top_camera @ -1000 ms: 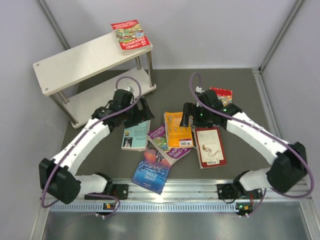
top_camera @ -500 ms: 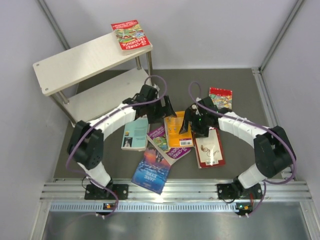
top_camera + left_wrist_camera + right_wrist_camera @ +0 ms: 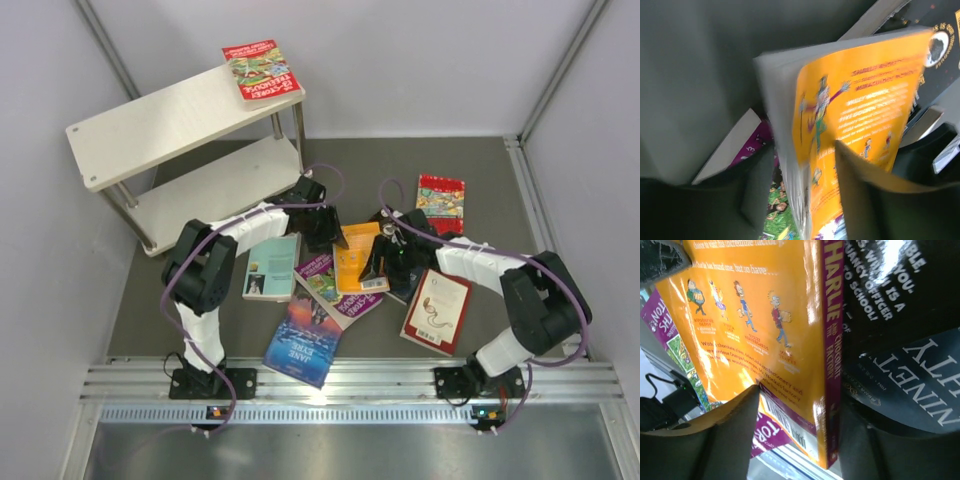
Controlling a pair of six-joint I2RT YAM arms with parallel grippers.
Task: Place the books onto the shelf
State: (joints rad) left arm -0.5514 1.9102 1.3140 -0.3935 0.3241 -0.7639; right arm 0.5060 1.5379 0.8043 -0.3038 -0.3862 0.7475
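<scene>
An orange book (image 3: pixel 356 266) lies on top of the heap of books mid-table. My left gripper (image 3: pixel 328 236) is at its far-left edge, and the page edge of the orange book (image 3: pixel 790 165) sits between the half-open jaws of the left gripper (image 3: pixel 803 147). My right gripper (image 3: pixel 378 262) is at the book's right side. The jaws of the right gripper (image 3: pixel 800 392) stand wider than the purple spine (image 3: pixel 832 365) between them. A purple-green book (image 3: pixel 325 287) lies under the orange one. The shelf (image 3: pixel 170 120) stands back left with a red book (image 3: pixel 262 70) on its top board.
Around the heap lie a pale teal book (image 3: pixel 272 266), a blue book (image 3: pixel 303 345), a maroon book with a white panel (image 3: pixel 438 310), a black book (image 3: pixel 900 315) and a red book (image 3: pixel 440 192). The metal rail (image 3: pixel 350 385) runs along the near edge. Grey walls enclose the table.
Both arms have come in to the orange book and their jaws have narrowed around its edges. The maroon book has slid and turned toward the near right, and the black book under it now shows.
</scene>
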